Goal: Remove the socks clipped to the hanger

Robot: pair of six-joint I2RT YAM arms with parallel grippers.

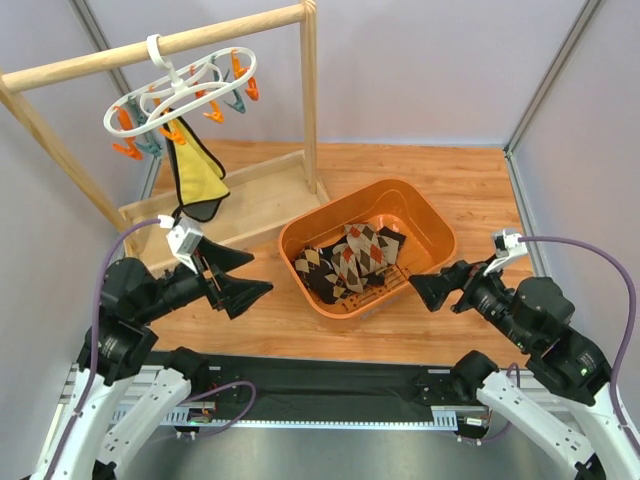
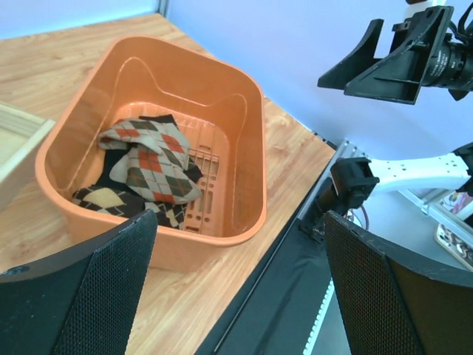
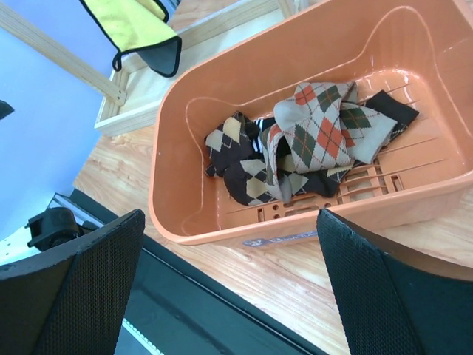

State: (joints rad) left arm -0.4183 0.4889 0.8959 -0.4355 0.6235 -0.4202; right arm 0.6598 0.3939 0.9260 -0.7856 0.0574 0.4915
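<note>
Right pincer (image 3: 230, 214) agape; tub label (image 3: 284, 237) illegible

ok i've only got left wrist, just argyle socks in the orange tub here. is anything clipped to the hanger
observer: yes, one black-and-yellow cloth hangs from the hanger.
operator: where's the hanger
observer: hooked on the wooden rail, back left of the table.
operator: and the cloth relative to the tub
observer: left of the tub, hanging over the frame's wooden base.
</note>
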